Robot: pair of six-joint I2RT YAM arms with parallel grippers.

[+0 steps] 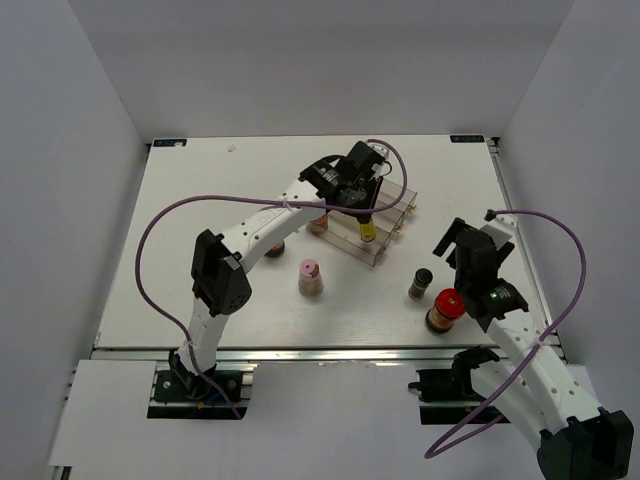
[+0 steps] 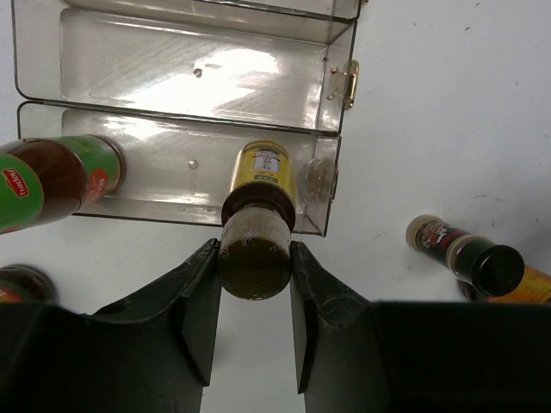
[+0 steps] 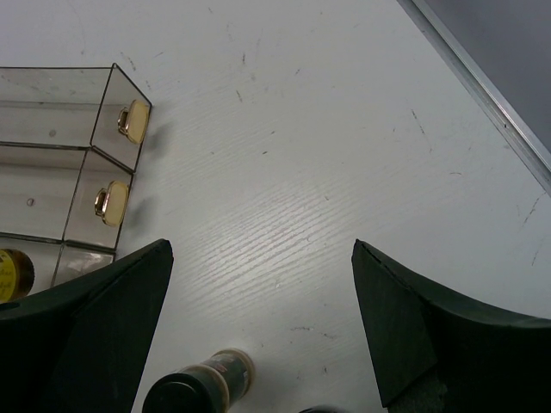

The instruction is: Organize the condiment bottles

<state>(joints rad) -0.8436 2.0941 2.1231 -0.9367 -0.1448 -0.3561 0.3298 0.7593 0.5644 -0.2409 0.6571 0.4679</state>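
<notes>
My left gripper (image 2: 254,258) is shut on the cap of a slim yellow-labelled bottle (image 2: 263,172), which stands upright in the lowest step of the clear rack (image 2: 198,82). In the top view that gripper (image 1: 366,212) hangs over the rack (image 1: 392,222). A green-labelled bottle (image 2: 60,176) is at the rack's left end. Out on the table stand a pink-capped shaker (image 1: 310,277), a small black-capped bottle (image 1: 421,283) and a red-lidded jar (image 1: 445,308). My right gripper (image 3: 263,258) is open and empty above bare table, with the black-capped bottle (image 3: 198,387) just below its fingers.
Another dark jar (image 1: 275,247) sits half hidden under the left arm. The rack's end wall with gold hinges (image 3: 116,163) lies left of the right gripper. The table's right edge (image 3: 482,77) runs close by.
</notes>
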